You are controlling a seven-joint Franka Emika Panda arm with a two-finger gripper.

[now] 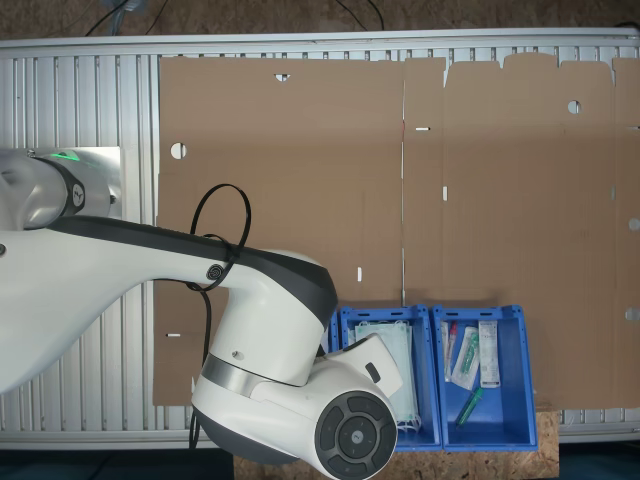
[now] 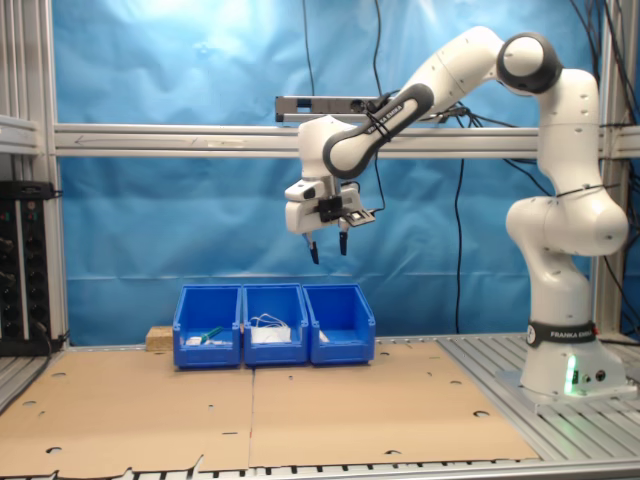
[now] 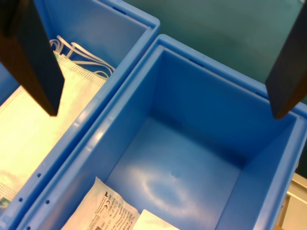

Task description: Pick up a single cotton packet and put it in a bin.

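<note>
A white cotton packet (image 3: 103, 208) with dark print lies flat on the floor of a blue bin (image 3: 201, 124); a second white one (image 3: 153, 221) overlaps it at the picture's edge. My gripper (image 3: 163, 112) hangs open and empty above this bin, its dark fingers (image 3: 33, 57) spread wide. In the second exterior view the gripper (image 2: 328, 247) is high in the air, well above the bin (image 2: 340, 325) at the row's right end. In the first exterior view the arm (image 1: 250, 330) covers that bin.
Three blue bins stand side by side at the table's back. The middle bin (image 2: 275, 325) holds pale-green face masks (image 3: 33, 124). The end bin (image 1: 480, 318) holds syringes and small packets. Brown cardboard (image 1: 400, 180) covers the table in front.
</note>
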